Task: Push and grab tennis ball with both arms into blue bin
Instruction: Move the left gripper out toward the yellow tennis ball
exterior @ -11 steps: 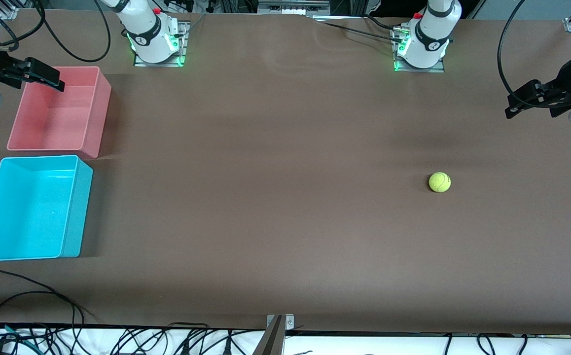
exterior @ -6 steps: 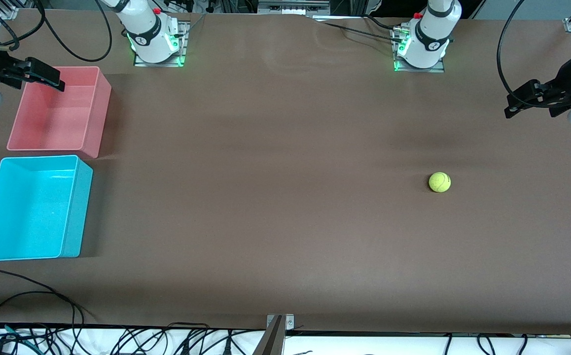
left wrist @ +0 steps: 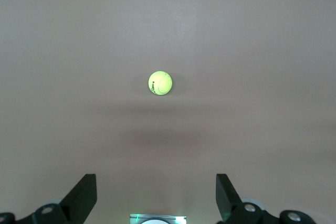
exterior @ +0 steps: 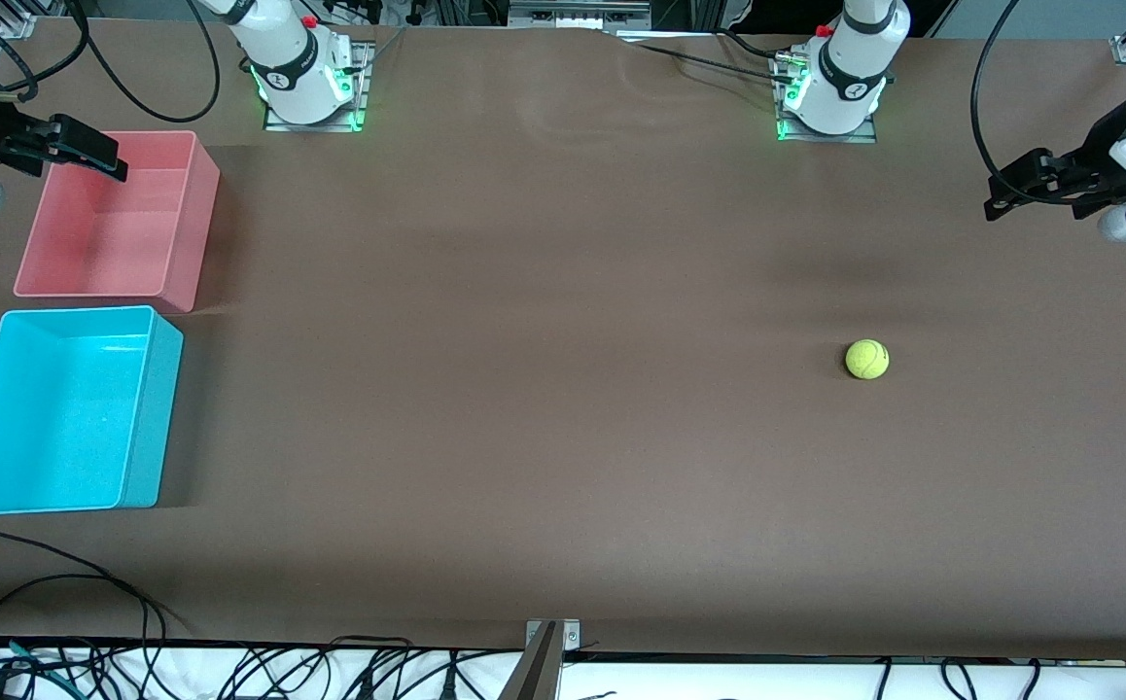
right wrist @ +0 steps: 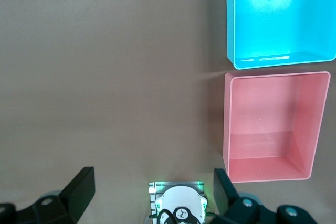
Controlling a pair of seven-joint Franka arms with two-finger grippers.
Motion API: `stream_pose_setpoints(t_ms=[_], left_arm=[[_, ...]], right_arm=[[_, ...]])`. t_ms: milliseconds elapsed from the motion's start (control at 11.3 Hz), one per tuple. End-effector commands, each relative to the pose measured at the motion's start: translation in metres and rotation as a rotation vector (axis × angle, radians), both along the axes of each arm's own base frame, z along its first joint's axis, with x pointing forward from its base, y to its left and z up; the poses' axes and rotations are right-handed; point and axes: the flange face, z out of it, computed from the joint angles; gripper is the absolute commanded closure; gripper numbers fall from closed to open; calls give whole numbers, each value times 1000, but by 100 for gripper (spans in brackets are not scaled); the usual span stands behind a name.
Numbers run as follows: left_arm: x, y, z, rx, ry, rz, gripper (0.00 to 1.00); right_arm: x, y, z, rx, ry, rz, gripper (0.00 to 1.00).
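I am looking down on a wide brown worktop [exterior: 544, 389], matte and smooth, with soft shadows lying across its middle. Dark cables [exterior: 57, 593] are trailing along the edge nearest the front camera, and metal framing is showing along the edge where my two bases are standing, green lights glowing at their feet.

The tennis ball [exterior: 866, 359] is sitting alone on the bare surface toward my left arm's end, with nothing touching it and nothing between it and either arm. In the left wrist view the ball [left wrist: 160, 83] is showing well out ahead of the tips, apart from them.

The blue bin [exterior: 67, 408] is resting at my right arm's end, open side up, nothing inside it. The pink bin [exterior: 116, 214] is sitting just beside it, farther from the front camera, a narrow gap between the two.

My left tool [exterior: 1010, 194] is hanging over the open worktop at the left arm's end, fingers spread wide, holding nothing. My right tool [exterior: 87, 151] is hanging over the worktop beside the pink bin, fingers likewise spread wide and holding nothing; this arm is waiting. The ball and the blue bin are lying well apart, almost the whole worktop between them.
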Motion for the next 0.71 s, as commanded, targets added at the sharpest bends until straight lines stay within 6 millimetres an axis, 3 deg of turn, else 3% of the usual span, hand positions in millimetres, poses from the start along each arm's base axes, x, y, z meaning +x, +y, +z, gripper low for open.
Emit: stream_pose_setpoints(t_ms=[0,353,441,617], left_arm=[[-1,-3,9,11,-2,-11,0],[-2,-35,10,18,-16,-63,0],[-2,-41,10,24,-17,-75,0],[-2,-39,8,21,-26,-75,0]], right_arm=[[2,-9,-8,-15,53,-17,0],[11,-19,-11,-12,18,-39,0],[11,-29,-12,-17,17,-57,0],[19,-35,-17,-17,2,-69,0]])
